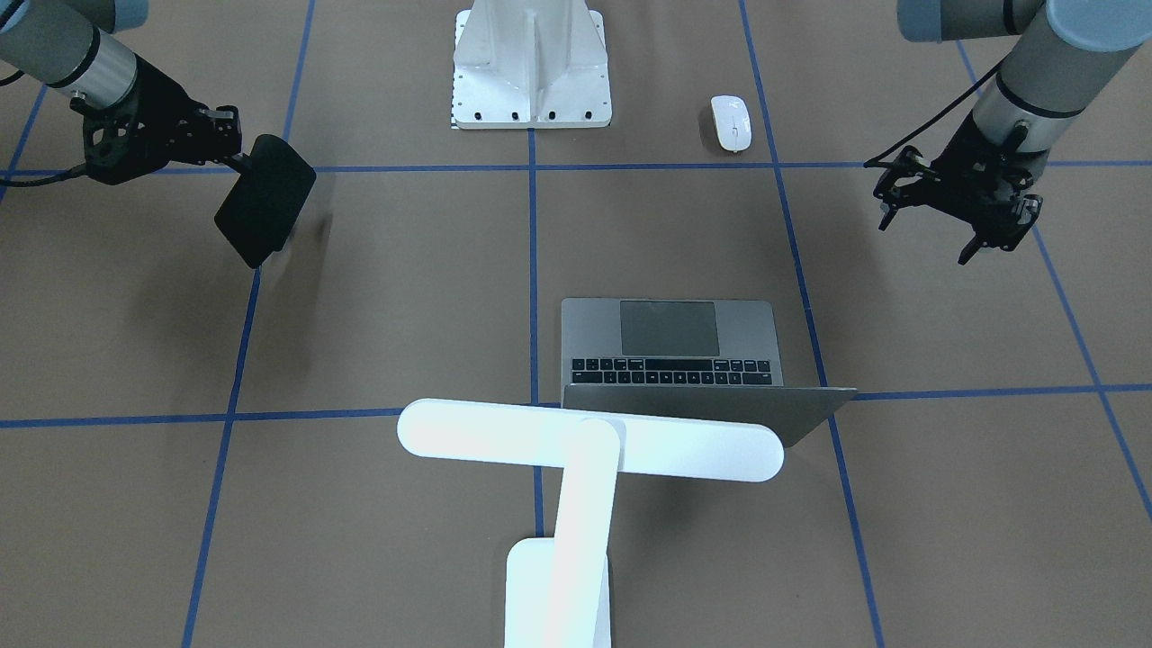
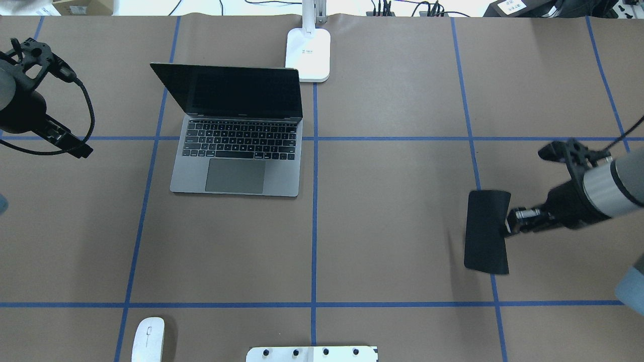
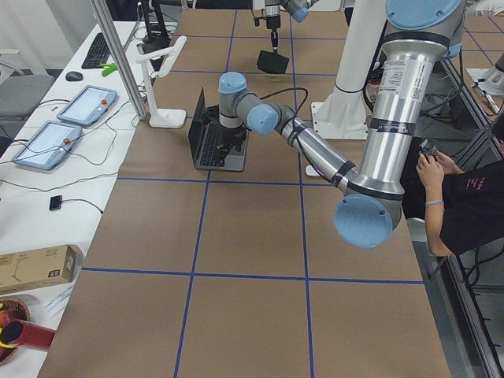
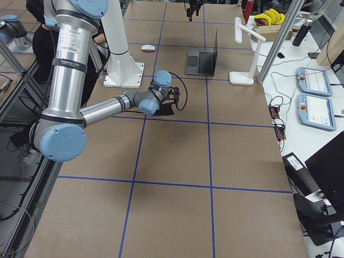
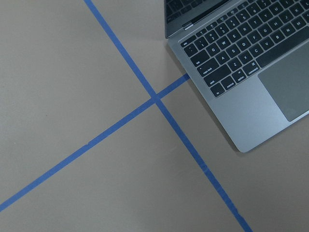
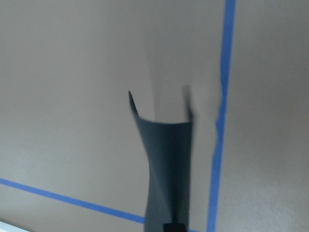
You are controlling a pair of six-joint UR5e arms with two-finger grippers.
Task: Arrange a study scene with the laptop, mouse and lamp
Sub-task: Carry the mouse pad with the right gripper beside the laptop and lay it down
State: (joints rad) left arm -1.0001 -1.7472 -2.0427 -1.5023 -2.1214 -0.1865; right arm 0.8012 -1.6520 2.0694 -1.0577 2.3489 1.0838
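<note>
The brown paper-covered table [image 2: 392, 100], gridded with blue tape, carries most of the scene. Taking 12 o'clock as the table's edge farthest from the robot, the slim space-grey metal laptop [image 2: 241, 151] lies at about 10 o'clock of the table's middle. Its lid is up, its dark screen and black keys face the robot, and I judge this step finished. The white T-shaped desk lamp [image 1: 589, 468] stands just beyond the laptop's 1 o'clock corner, its long light bar reaching above the lid's top edge, so it also looks placed. I cannot tell whether it is lit. A flat black flexible mouse pad [image 2: 484, 236] hangs tilted above the table at about 4 o'clock. The right pincer [image 2: 509, 225] pinches its 3 o'clock edge, jaws closed on it, so the pad has yet to be set down, probably beside the laptop. The small glossy white oval mouse [image 2: 148, 339] lies at 7 o'clock near the robot's edge, well apart from the laptop and untouched. Bringing it over looks like the last job. The left pincer [image 1: 924, 243] hovers at the laptop's 9 o'clock, fingers spread and holding nothing.
</note>
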